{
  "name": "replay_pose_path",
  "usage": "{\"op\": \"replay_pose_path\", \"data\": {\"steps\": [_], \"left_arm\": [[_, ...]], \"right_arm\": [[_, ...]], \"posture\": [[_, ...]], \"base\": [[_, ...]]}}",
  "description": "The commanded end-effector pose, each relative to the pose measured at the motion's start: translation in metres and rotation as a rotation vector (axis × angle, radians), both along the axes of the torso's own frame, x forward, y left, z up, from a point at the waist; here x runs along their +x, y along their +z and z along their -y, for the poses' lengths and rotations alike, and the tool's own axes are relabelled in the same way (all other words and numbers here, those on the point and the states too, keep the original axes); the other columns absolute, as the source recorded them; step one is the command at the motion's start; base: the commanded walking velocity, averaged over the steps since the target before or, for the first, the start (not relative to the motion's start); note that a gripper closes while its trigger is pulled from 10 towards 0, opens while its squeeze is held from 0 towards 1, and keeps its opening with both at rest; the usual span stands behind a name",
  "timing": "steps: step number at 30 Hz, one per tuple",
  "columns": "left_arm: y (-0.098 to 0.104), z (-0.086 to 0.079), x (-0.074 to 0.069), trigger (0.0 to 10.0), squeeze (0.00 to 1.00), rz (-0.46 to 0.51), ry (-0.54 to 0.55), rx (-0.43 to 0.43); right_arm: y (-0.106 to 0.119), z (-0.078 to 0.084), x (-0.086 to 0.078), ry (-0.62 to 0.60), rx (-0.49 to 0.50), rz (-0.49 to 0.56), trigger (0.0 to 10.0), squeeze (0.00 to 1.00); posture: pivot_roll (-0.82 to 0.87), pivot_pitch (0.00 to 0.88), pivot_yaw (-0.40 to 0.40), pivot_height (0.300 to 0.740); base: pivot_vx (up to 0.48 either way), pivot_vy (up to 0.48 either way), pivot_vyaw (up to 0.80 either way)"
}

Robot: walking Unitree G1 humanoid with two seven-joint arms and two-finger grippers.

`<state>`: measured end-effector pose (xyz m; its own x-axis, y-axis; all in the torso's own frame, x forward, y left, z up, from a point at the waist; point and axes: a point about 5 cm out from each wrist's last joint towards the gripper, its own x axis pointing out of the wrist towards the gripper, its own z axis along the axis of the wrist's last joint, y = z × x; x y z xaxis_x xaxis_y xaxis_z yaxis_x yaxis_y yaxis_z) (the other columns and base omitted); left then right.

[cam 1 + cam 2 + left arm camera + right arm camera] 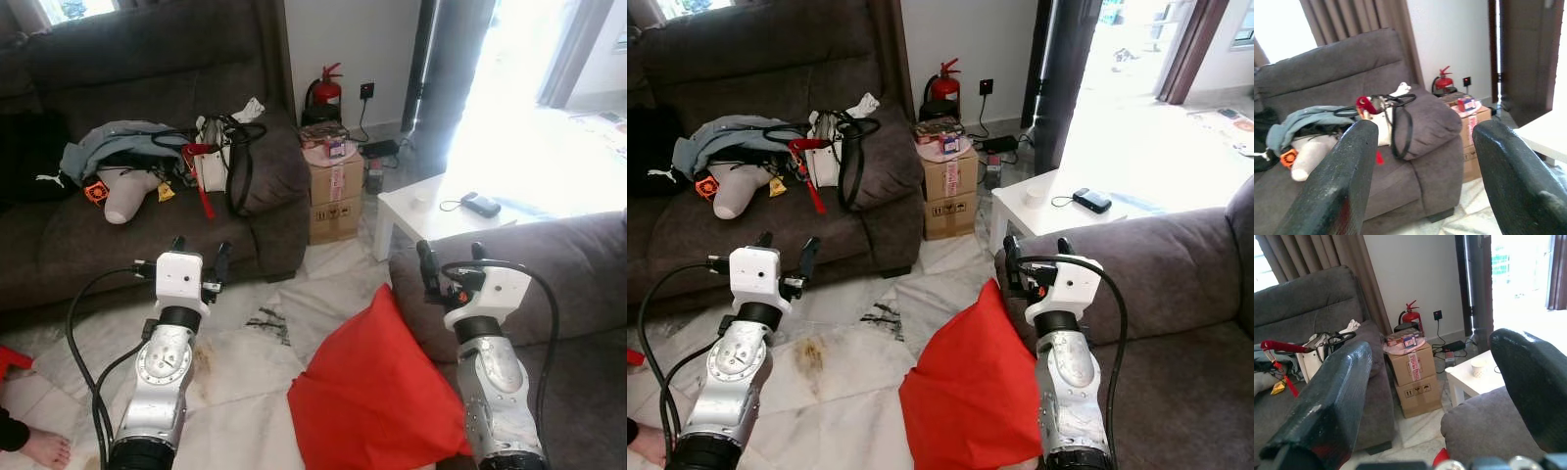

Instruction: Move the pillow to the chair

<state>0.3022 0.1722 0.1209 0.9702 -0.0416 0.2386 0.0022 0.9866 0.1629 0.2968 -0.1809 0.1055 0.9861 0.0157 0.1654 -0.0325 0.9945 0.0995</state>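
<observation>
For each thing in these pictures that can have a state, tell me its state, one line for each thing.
Red pillow: on the floor, leaning against the grey chair, not held.
Left gripper: open, raised, holds nothing.
Right gripper: open, above the pillow, holds nothing.
Cardboard boxes: stacked, closed.
Fire extinguisher: upright by the wall.
Handbag: on the sofa by the armrest, straps hanging loose.
Phone: lying flat on the white table.

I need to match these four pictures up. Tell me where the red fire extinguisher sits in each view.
Left eye view: fire extinguisher top centre, against the wall beside the sofa.
Right eye view: top centre, same corner.
Left wrist view: right of centre, behind the sofa arm.
Right wrist view: centre, by the curtain.
Shared landmark: stacked cardboard boxes just before it.
</observation>
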Motion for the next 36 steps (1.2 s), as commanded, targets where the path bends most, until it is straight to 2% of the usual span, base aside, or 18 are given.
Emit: {"op": "replay_pose_path", "data": {"steps": [1, 11, 26, 36], "left_arm": [[0.0051, 0.0029, 0.0016, 10.0, 0.0, 0.021, -0.007, 0.017], [0.003, 0.0021, 0.0028, 10.0, 0.0, 0.01, -0.003, 0.014], [0.0046, 0.0045, 0.0038, 10.0, 0.0, 0.012, -0.008, 0.013], [0.0055, 0.0046, 0.0042, 10.0, 0.0, 0.015, -0.005, 0.01]], "right_arm": [[0.0105, -0.005, 0.0049, 0.018, -0.001, 0.031, 10.0, 0.0], [0.0096, -0.0018, 0.0064, 0.015, -0.022, 0.022, 10.0, 0.0], [0.0046, -0.0076, 0.0052, 0.012, -0.016, -0.011, 10.0, 0.0], [0.0109, -0.0056, 0.0094, 0.013, -0.033, 0.001, 10.0, 0.0]], "posture": [[-0.05, 0.0, 0.052, 0.74], [-0.05, 0.0, 0.053, 0.74], [-0.04, 0.0, 0.053, 0.74], [-0.05, 0.0, 0.051, 0.74]], "base": [[0.0, 0.0, 0.0], [0.0, 0.0, 0.0], [0.0, 0.0, 0.0], [0.0, 0.0, 0.0]]}}
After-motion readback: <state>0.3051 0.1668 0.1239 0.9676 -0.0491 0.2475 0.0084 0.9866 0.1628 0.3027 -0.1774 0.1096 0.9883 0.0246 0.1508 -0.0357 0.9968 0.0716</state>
